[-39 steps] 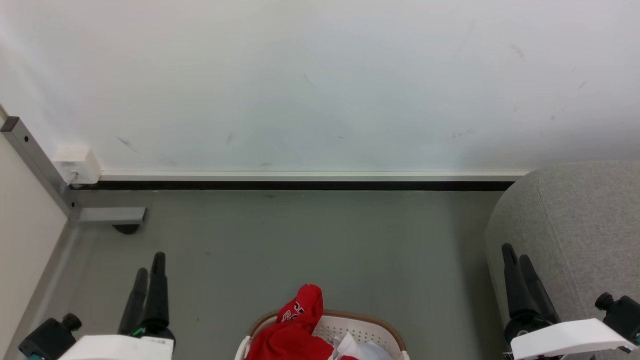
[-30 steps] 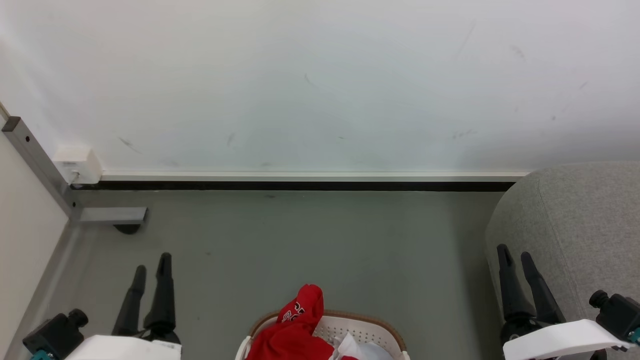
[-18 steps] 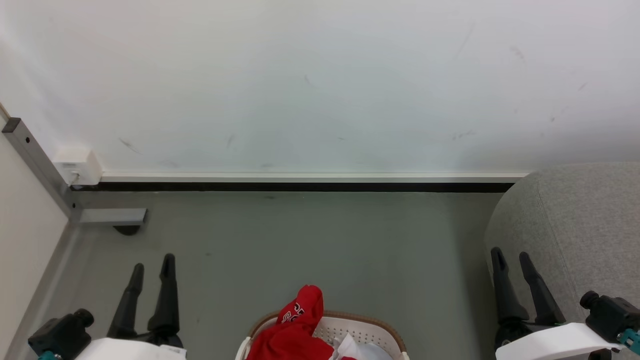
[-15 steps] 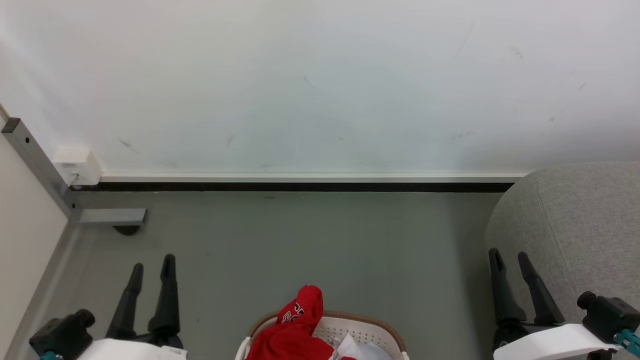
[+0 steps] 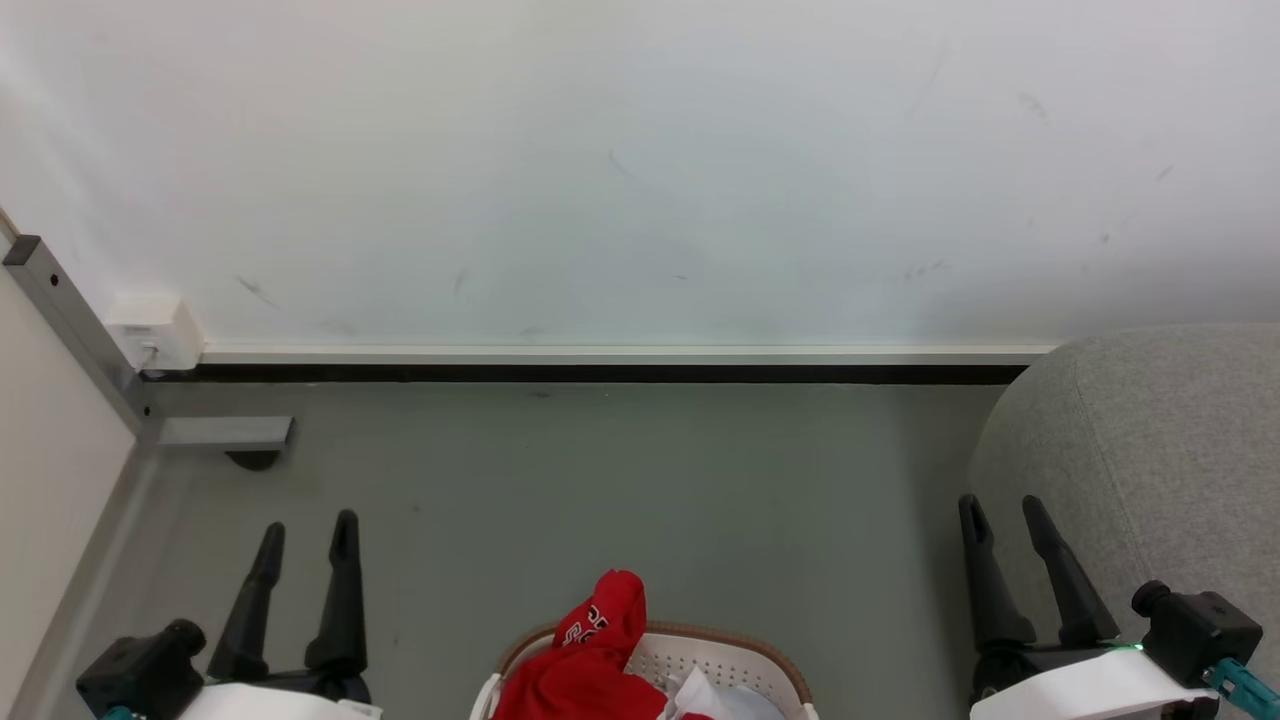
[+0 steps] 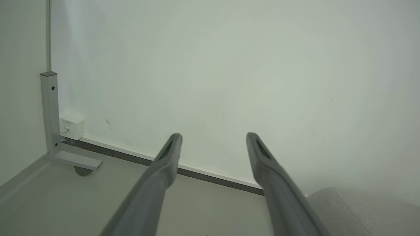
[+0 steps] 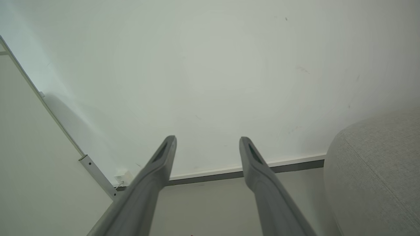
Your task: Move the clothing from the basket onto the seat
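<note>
clothing [image 5: 585, 665]: red garment with black-and-white lettering, heaped in the left part of the basket [image 5: 745, 637], one fold standing up above the brown rim. pale fabric [image 5: 715, 695] lies just to its right.
location: near edge of the head view, centre, on the grey floor [image 5: 640, 480]. the basket is cut off by the frame, so its depth and full contents cannot be told.
seat [image 5: 1150, 440]: light-grey upholstery, right of the basket and apart from it, its far end by the wall [image 5: 640, 170]. nothing lies on the part that shows.
left tool [image 5: 309, 524]: fingers spread wide, nothing between them, raised over the floor left of the basket.
right tool [image 5: 999, 503]: fingers likewise parted and empty, just before the seat's left flank.
status, as judged: no item is moved yet. the step in hand is the reach into the basket.
handling note: bring one tool down over the upstanding red fold, which offers the easiest pinch. close on a thick bunch, not a single layer. lift straight up until the cloth clears the rim, so the light basket is not dragged or tipped, then carry it right onto the seat.
</note>
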